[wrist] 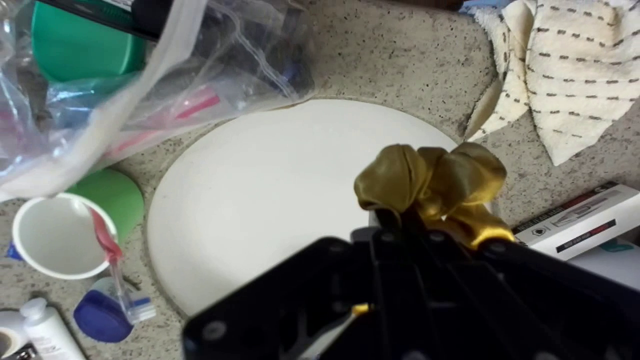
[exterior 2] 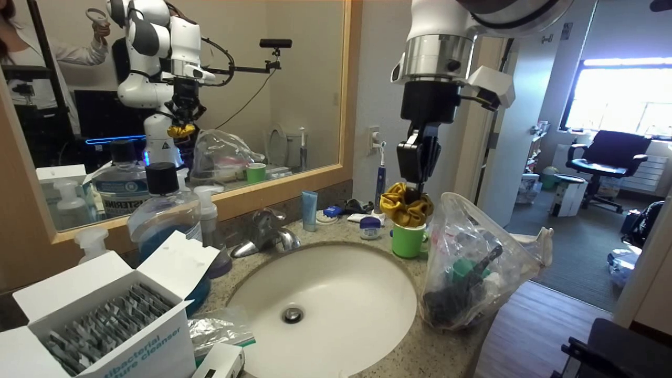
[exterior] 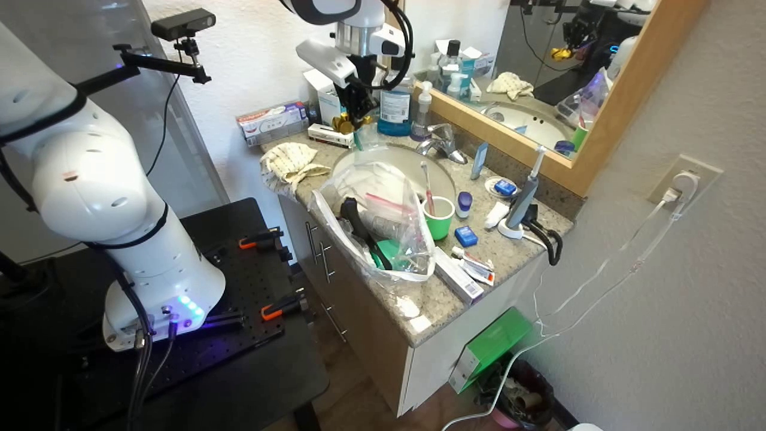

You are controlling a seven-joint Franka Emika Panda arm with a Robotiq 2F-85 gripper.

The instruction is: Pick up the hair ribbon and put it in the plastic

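The hair ribbon is a gold satin scrunchie, bunched in my gripper. It also shows in an exterior view and in the wrist view. My gripper is shut on it and holds it in the air above the sink area; in the wrist view the closed fingers pass into its folds, so the fingertips are partly hidden. The clear plastic bag stands open on the counter beside the sink, with a black brush and green items inside. It also shows in an exterior view and the wrist view, apart from the gripper.
A green cup with a toothbrush stands against the bag. The sink lies below the gripper. A faucet, mouthwash bottle, open white box and mirror border it. A cream cloth lies on the counter.
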